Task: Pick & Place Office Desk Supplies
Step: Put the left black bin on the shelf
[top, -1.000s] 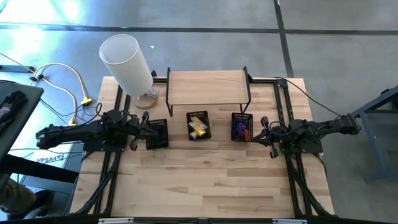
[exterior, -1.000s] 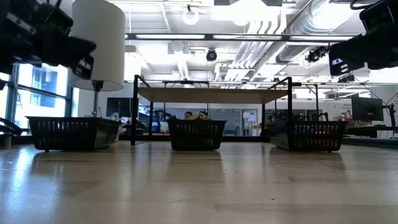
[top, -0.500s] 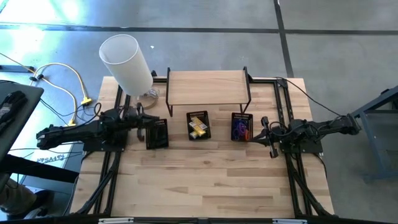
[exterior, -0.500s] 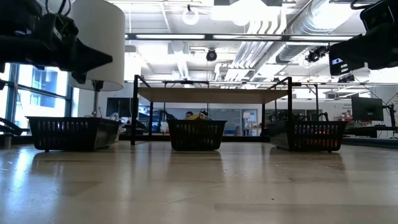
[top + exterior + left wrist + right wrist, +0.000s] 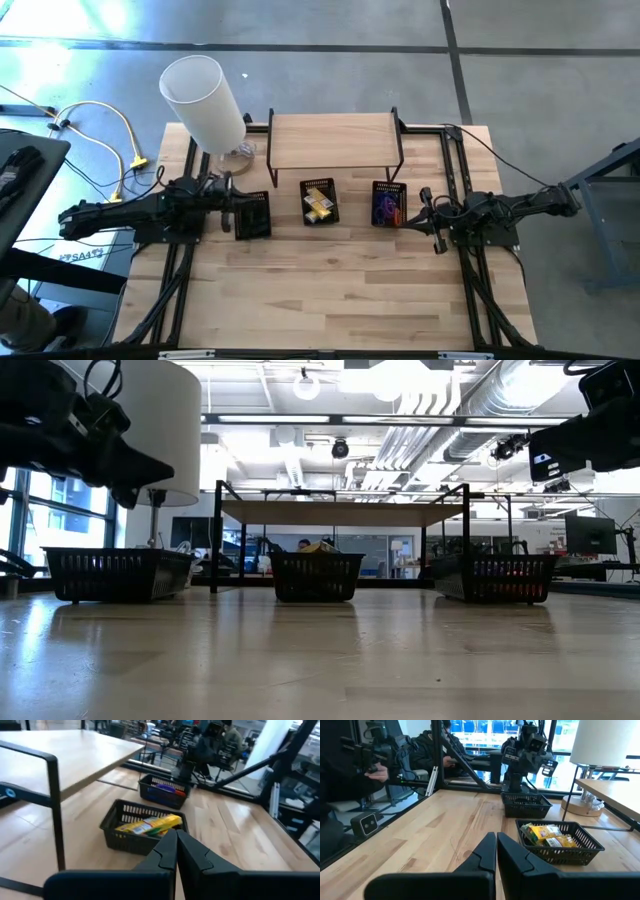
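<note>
Three small black mesh baskets stand in a row on the wooden table. The left basket looks dark inside. The middle basket holds yellow and white packets. The right basket holds purple, blue and red-orange bands. My left gripper hovers above the left basket's left end, shut and empty. My right gripper hangs just right of the right basket, also shut and empty.
A wooden shelf on a black frame stands behind the baskets. A lamp with a tall white cylinder shade rises at the far left corner. Black frame rails run along both table sides. Bare wood lies in front of the baskets. People sit beyond the table.
My left gripper has turned about its wrist and reached a little further toward the table's right, over the left basket, then dipped slightly. The right arm and the baskets have kept still.
</note>
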Controlling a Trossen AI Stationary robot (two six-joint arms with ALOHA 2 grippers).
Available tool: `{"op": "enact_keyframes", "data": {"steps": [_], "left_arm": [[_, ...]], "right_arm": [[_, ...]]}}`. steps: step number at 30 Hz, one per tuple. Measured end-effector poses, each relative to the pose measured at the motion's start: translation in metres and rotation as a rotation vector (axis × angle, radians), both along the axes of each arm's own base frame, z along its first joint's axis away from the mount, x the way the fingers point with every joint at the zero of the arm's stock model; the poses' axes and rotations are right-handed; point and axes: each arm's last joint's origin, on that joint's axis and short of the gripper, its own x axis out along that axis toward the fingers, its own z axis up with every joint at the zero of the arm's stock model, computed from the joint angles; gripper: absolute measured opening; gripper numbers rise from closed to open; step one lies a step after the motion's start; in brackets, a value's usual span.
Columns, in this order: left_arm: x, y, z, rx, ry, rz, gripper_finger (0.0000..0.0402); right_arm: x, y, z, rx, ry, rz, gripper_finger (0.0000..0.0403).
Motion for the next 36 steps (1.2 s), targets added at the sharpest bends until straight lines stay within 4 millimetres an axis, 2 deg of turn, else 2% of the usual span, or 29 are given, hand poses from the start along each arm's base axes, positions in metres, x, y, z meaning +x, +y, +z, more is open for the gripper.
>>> {"op": "enact_keyframes", "data": {"steps": [7,9,13,16,21,25,29,33,36], "left_arm": [[0.001,-0.006,-0.001,-0.006,0.015,-0.029,0.0],[0.001,-0.009,0.001,-0.001,0.072,-0.011,0.0],[0.005,-0.02,0.019,0.024,0.158,-0.006,0.0],[0.013,-0.031,0.029,0.04,0.214,-0.012,0.0],[0.03,-0.054,0.025,-0.005,0.426,-0.09,0.0],[0.043,-0.076,0.02,0.038,0.567,-0.176,0.0],[0.056,-0.095,0.029,0.075,0.593,-0.237,0.0],[0.066,-0.103,0.039,0.11,0.64,-0.235,0.0001],[0.07,-0.104,0.039,0.111,0.738,-0.188,0.0006]], "right_arm": [[0.0,0.0,0.0,0.0,0.0,0.0,0.0007],[0.0,0.0,0.0,0.0,0.0,0.0,0.0006],[0.0,0.0,0.0,0.0,0.0,0.001,0.0006],[0.0,0.0,0.0,0.0,0.0,0.001,0.0007],[0.0,0.0,0.0,0.0,0.0,0.001,0.0005],[0.0,-0.001,0.001,0.002,-0.016,-0.036,0.0007],[0.0,-0.001,0.002,0.003,-0.022,-0.054,0.0005],[0.0,-0.002,0.002,0.003,-0.022,-0.054,0.0006],[0.0,-0.001,0.002,0.003,-0.022,-0.053,0.0007]]}}
